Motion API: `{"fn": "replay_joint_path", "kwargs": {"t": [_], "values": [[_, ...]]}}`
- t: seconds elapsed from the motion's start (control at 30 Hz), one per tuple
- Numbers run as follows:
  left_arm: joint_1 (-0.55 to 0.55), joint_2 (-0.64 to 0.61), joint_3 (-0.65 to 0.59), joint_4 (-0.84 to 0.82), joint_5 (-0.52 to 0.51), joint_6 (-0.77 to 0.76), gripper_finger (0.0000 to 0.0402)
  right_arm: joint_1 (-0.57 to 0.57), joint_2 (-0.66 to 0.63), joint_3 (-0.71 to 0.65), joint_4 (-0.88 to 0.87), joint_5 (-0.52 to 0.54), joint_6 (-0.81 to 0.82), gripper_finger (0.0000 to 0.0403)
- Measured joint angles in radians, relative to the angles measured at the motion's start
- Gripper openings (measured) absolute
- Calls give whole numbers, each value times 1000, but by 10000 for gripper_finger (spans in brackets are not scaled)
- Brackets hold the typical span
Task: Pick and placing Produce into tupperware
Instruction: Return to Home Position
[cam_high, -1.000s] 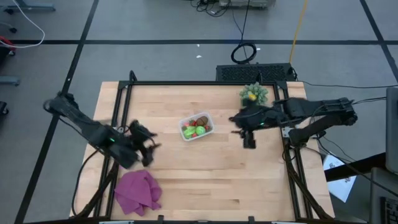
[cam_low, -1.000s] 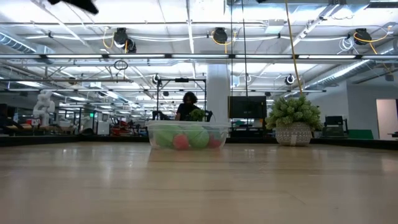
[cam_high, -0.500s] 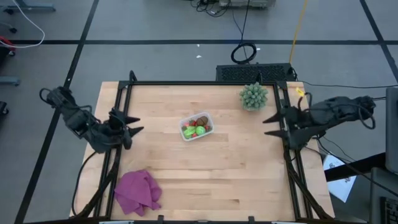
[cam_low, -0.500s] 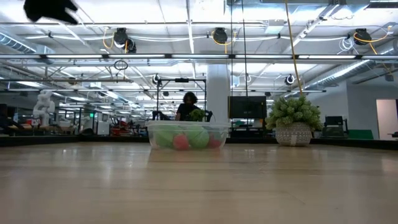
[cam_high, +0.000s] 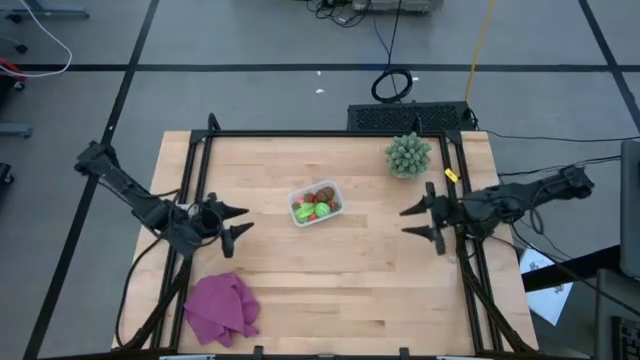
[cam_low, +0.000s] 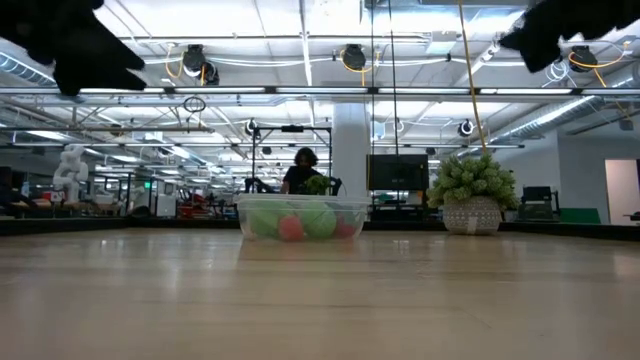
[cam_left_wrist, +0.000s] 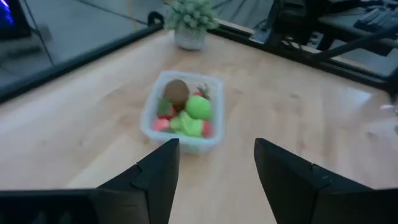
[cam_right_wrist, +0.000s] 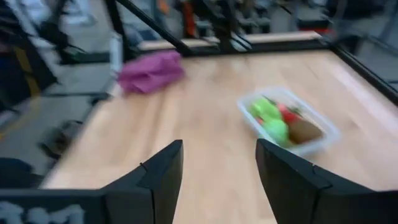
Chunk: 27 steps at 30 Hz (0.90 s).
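The tupperware (cam_high: 316, 203) is a small clear container standing on its base at the table's middle; it also shows in the low view (cam_low: 303, 217). Inside lie the produce: a brown oval (cam_high: 326, 193), bright green pieces (cam_high: 322, 210) and small red pieces (cam_high: 306, 199). The left wrist view shows the same filled tupperware (cam_left_wrist: 181, 112), as does the right wrist view (cam_right_wrist: 287, 120). My left gripper (cam_high: 240, 221) hovers open to the container's left, pointing at it. My right gripper (cam_high: 405, 222) hovers open to its right, also pointing at it. Both are empty.
A spiky pale-green plant (cam_high: 408, 154) in a pot stands near the table's far right corner. A purple cloth (cam_high: 222, 305) lies crumpled at the near left. A black frame (cam_high: 300, 133) runs along the table's edges. Bare wood lies between each gripper and the container.
Both grippers drew back from over the table toward their own side edges, the left toward the left edge and the right toward the right, then came partway back in toward the container. The right one turned from slanting down to pointing nearly level. The container and produce stayed put.
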Motion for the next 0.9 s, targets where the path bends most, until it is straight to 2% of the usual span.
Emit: {"fn": "replay_joint_path", "kwargs": {"t": [0.13,0.27,0.43,0.57,0.77,0.9], "values": [[101,-13,-58,102,8,125,212,-124,-1,-33,60,0,-62,194],[218,-39,-89,117,83,189,212,-253,-11,-34,68,-12,-122,194],[374,-107,-110,200,205,355,212,-386,-15,-35,112,-155,-179,194],[513,-182,-110,270,360,498,212,-480,-22,-35,122,-236,-203,194],[669,-282,-110,187,521,530,212,-590,-100,-35,98,-358,-219,194],[697,-343,-110,72,533,506,212,-630,-221,-35,27,-401,-219,194]]}}
